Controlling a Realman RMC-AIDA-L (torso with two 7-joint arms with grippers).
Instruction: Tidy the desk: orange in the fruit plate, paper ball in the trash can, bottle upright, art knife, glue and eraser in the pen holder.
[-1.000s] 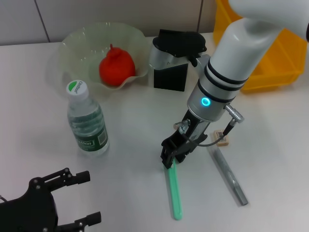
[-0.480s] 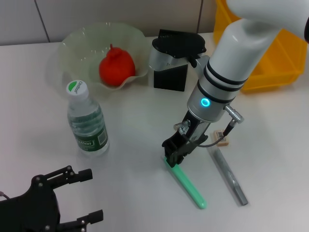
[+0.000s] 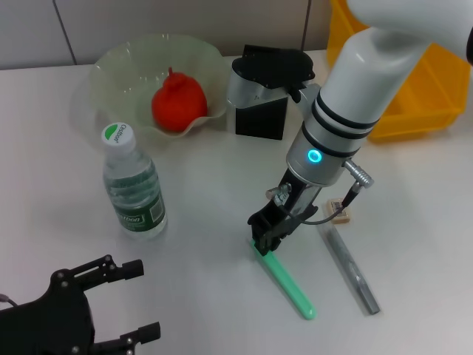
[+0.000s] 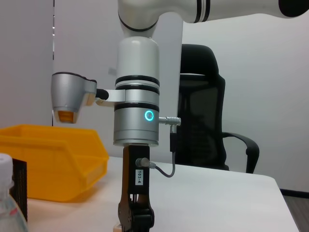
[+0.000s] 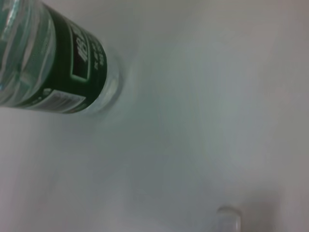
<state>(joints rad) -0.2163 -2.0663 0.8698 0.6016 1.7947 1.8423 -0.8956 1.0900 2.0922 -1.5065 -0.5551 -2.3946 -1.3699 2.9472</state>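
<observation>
While my right gripper (image 3: 264, 238) sits low over the white tabletop (image 3: 199, 192), its fingers are pinched on the upper end of a green pen-shaped stick (image 3: 287, 282), which I take for the art knife or the glue though I cannot tell which; the stick's other end rests on the tabletop, slanting toward me and to my right. Just beside it on the right lies a grey bar (image 3: 350, 268), flat, and at that bar's far end the eraser (image 3: 341, 213), touching or nearly so. My left gripper (image 3: 111, 303) is parked at the near left edge, fingers spread, holding nothing. Bottle (image 3: 133, 185) stands upright on the left. Orange (image 3: 178, 103) sits in the fruit plate (image 3: 118, 70) behind the bottle. Pen holder (image 3: 261, 115) stands right of the plate, partly hidden by my right wrist camera. Trash can (image 3: 414, 96) is at far right; paper ball not visible from here.
</observation>
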